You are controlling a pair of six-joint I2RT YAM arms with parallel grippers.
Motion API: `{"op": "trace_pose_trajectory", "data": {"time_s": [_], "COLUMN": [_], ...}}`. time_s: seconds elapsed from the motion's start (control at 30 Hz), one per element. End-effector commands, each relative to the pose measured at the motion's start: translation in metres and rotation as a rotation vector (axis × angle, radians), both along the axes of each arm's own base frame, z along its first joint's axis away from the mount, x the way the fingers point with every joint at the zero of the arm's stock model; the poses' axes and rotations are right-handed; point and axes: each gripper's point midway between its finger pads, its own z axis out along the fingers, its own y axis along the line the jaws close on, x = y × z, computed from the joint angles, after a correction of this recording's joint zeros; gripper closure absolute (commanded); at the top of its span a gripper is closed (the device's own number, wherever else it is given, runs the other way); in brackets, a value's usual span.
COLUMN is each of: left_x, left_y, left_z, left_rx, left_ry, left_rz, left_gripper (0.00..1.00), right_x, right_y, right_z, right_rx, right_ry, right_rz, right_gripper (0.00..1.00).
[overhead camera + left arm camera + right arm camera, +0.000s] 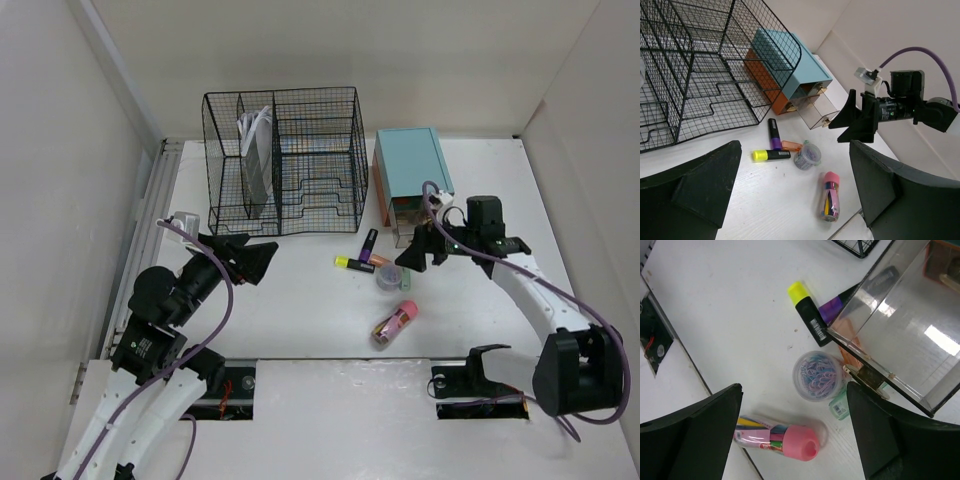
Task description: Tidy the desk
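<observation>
1. Looking down from above, only the top view takes in the whole desk. It is a flat white tabletop facing up between white walls, reaching from the arm bases to the far wall. Its longer side appears to run left to right.
2. That view also shows a pale bundle standing in the left compartment of the wire-mesh organizer at the far left. The teal drawer box sits just to its right.
3. The right wrist view adds close detail. A clear drawer is pulled out of the box, with a tub of paper clips just beside its front corner. A yellow highlighter, a purple highlighter and a pink-capped tube lie nearby.
4. The left wrist view shows the box's orange side, which the top view barely shows.
5. The left gripper hangs near the organizer with its fingers spread wide and nothing between them.
6. The right gripper is also spread and empty, above the drawer front.
</observation>
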Motion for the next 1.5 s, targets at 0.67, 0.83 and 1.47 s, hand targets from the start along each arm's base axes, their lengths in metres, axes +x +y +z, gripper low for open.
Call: {"op": "trace_pose_trajectory", "data": {"time_s": [0.67, 0.83, 1.47], "left_x": [-0.005, -0.004, -0.004], "left_y": [0.003, 0.002, 0.008], "left_z": [0.024, 0.019, 0.015], "left_rx": [-0.01, -0.001, 0.011], "left_ry": [-0.075, -0.057, -0.05], "left_rz": [-0.002, -0.002, 0.026], "left_gripper": [0.13, 0.13, 0.13], "right_x": [-0.019, -0.013, 0.025], "right_y": [0.042, 0.051, 0.036], "right_z": [0.061, 0.019, -0.046], "right_rx": [-0.235, -0.544, -1.025], "right_ry": [-0.333, -0.41, -0.289], "right_rz": [0.472, 0.614, 0.602], "right_gripper": [0.11, 0.0, 0.06]}}
